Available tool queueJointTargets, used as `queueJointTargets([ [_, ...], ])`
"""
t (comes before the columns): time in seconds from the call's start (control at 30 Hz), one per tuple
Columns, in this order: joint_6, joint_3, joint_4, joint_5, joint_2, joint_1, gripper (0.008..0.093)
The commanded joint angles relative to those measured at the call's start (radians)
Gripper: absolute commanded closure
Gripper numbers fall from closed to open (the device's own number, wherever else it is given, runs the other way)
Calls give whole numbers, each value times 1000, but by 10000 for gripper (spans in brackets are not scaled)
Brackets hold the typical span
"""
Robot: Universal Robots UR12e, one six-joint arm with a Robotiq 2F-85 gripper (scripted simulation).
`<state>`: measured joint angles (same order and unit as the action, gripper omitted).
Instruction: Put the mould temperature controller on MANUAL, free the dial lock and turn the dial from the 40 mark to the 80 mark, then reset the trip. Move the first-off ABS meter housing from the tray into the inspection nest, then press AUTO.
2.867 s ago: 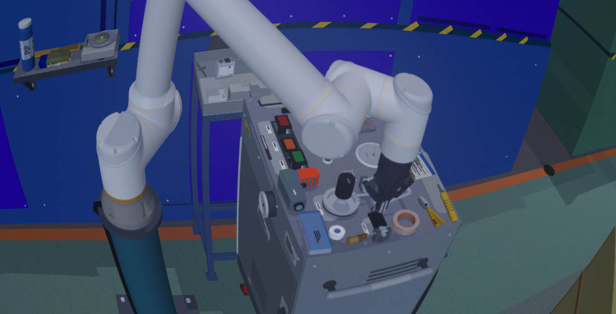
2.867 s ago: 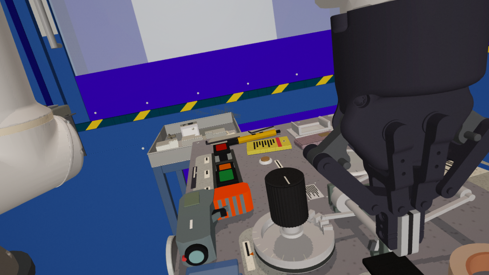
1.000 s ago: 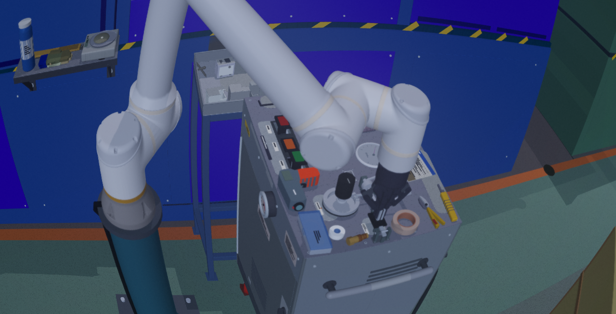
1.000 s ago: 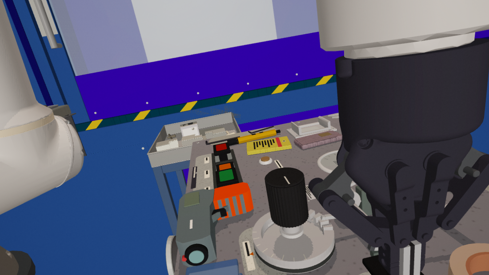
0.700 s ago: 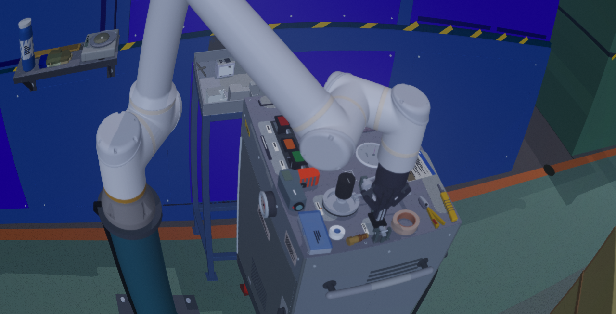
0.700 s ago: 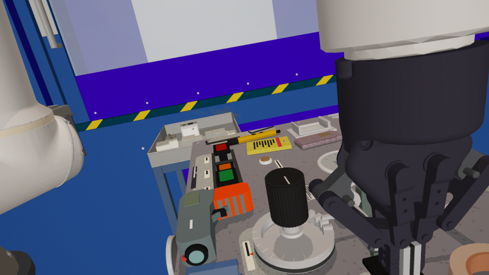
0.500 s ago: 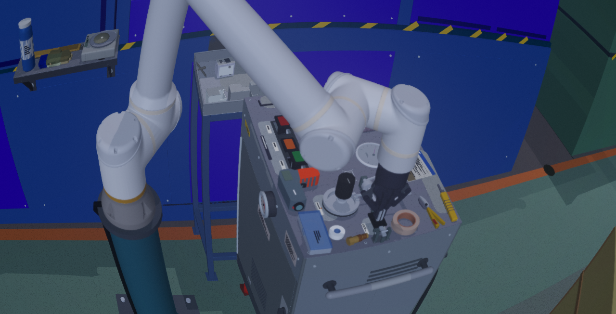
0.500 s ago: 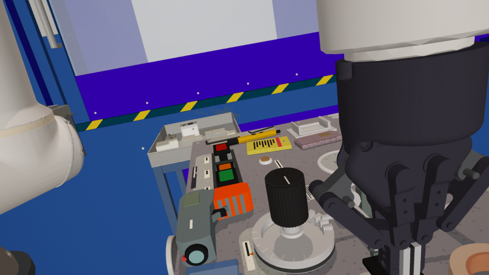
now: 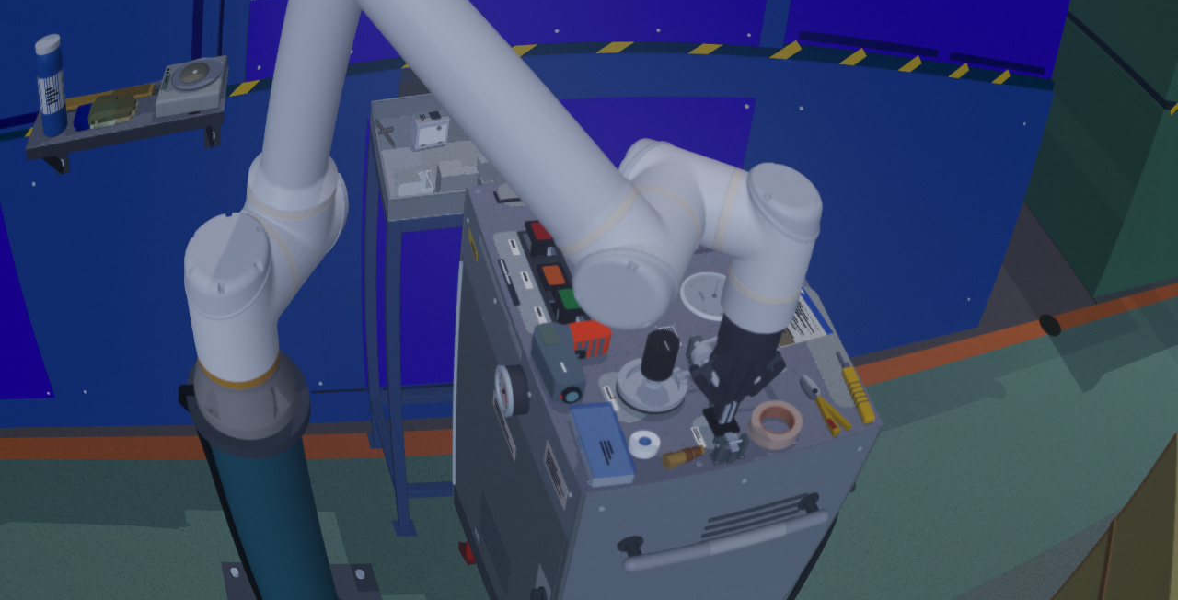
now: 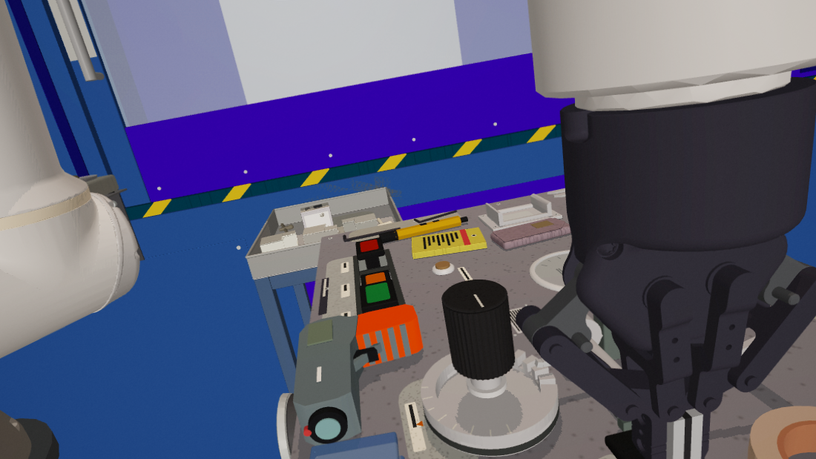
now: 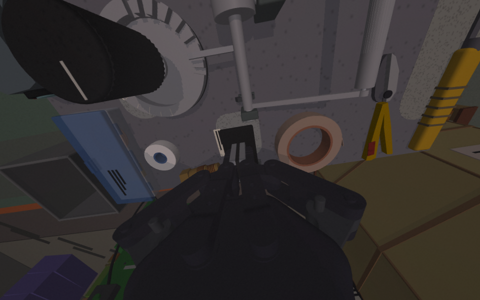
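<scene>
The black dial (image 9: 660, 354) (image 10: 478, 331) (image 11: 79, 52) stands on its graduated ring at the middle of the controller top, left of my gripper (image 9: 723, 424) (image 10: 683, 430) (image 11: 239, 151). My gripper is closed and holds nothing. Its tips point down at a small black control (image 11: 239, 135) near the panel's front edge, at the end of a thin grey rod (image 11: 242, 70). The red (image 10: 368, 245), orange (image 10: 375, 278) and green (image 10: 377, 293) buttons sit in a column behind the dial. The tray (image 9: 424, 156) (image 10: 322, 228) with the white housing (image 9: 430, 131) (image 10: 315, 216) stands behind the controller.
An inspection nest (image 10: 519, 210) sits at the rear right of the panel. A tape roll (image 9: 776, 422) (image 11: 309, 141), yellow pliers (image 11: 380, 128), a yellow knife (image 11: 445, 98), a small white roll (image 11: 161, 154), a brass fitting (image 9: 682, 456) and a blue box (image 9: 603, 442) (image 11: 104, 152) crowd the panel's front.
</scene>
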<state>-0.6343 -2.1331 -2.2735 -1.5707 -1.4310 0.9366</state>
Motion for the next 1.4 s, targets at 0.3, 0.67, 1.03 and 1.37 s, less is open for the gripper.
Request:
queueJointTargets([
  [0.3, 0, -5, -12, 0, 8, 0, 934],
  [0.67, 0, -5, -13, 0, 9, 0, 934],
  [1.03, 0, -6, -14, 0, 10, 0, 934],
  [1.37, 0, 6, 14, 0, -8, 0, 934],
])
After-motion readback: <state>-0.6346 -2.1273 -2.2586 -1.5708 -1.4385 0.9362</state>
